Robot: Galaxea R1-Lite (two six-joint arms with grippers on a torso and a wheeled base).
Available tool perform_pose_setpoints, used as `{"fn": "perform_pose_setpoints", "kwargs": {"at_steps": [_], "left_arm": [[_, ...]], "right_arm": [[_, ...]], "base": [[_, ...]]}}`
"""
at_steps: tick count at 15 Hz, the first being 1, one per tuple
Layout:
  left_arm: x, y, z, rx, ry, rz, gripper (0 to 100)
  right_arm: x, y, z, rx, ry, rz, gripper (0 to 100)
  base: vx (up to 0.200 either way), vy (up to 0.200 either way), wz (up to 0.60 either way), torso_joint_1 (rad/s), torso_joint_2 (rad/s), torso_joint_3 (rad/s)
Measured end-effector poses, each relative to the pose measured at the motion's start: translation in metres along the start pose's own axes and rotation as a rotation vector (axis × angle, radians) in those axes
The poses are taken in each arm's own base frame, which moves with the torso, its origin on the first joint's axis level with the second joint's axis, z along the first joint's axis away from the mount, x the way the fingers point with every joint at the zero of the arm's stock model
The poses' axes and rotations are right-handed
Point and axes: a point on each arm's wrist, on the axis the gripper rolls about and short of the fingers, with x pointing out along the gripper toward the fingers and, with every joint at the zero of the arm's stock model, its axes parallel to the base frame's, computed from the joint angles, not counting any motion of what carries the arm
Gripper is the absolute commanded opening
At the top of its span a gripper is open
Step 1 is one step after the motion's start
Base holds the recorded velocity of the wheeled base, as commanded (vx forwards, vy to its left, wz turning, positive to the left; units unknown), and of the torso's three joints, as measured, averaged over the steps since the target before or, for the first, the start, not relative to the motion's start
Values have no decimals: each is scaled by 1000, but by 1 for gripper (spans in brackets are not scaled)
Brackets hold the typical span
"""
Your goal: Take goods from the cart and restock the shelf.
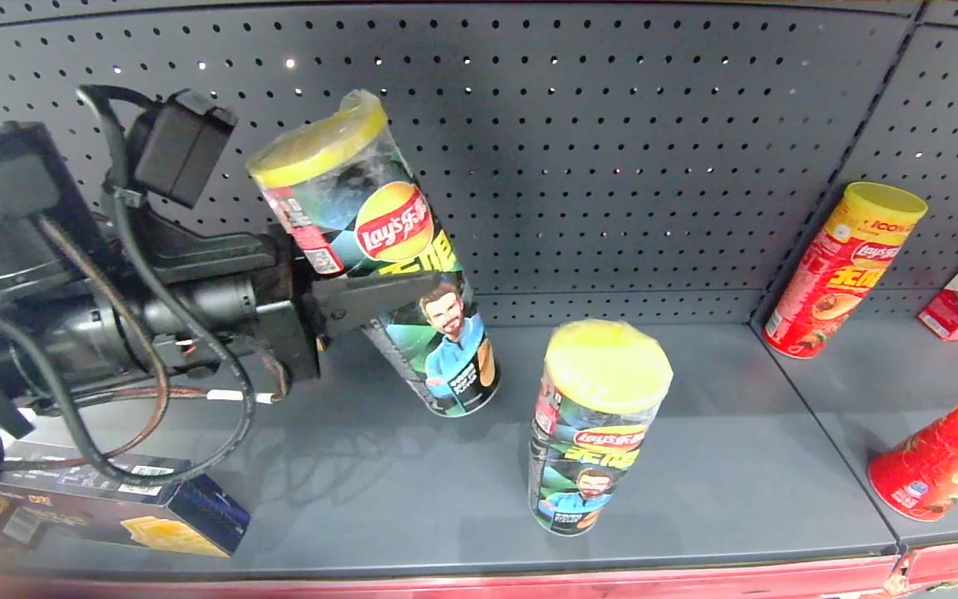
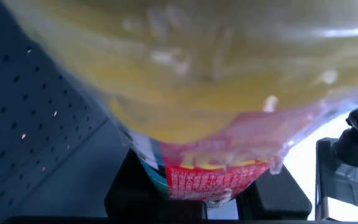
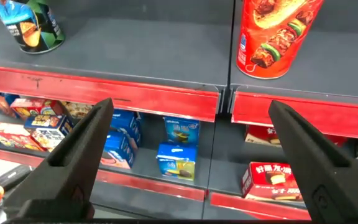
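The left gripper [image 1: 375,287] is clamped around a tilted chips can [image 1: 379,241], just left of and behind the upright can [image 1: 595,433] that stands on the grey shelf [image 1: 720,482], its yellow lid leaning away from that can. One red can [image 1: 841,270] stands behind and well right of the upright can, another red can [image 1: 945,453] level with it further right, a dark box [image 1: 121,507] far to its left. The right gripper [image 3: 191,106] hangs spread wide, holding nothing, out in front of the upright can

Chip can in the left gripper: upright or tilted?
Tilted. The left gripper clamps the chip can mid-body, its top leaning left, while the neighbouring can stands upright on the shelf.
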Motion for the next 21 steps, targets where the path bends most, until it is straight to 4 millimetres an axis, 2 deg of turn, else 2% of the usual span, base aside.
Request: {"fn": "perform_pose_setpoints", "kwargs": {"at_steps": [3,7,12,15,21], "left_arm": [[27,18,-5,-22,26,-19,0],[54,35,-6,-101,144,-40,0],[86,63,-8,-1,208,-37,0],[95,73,-20,-60,280,-33,0],[104,90,-36,79,306,-12,0]], "right_arm": [[0,0,0,0,0,0,100],[0,0,0,0,1,0,100],[0,0,0,0,1,0,100],[0,0,0,-1,2,0,100],[0,0,0,-1,2,0,100]], "base": [[0,0,0,0,0,0],[0,0,0,0,0,0],[0,0,0,0,0,0],[0,0,0,0,0,0],[0,0,0,0,0,0]]}}
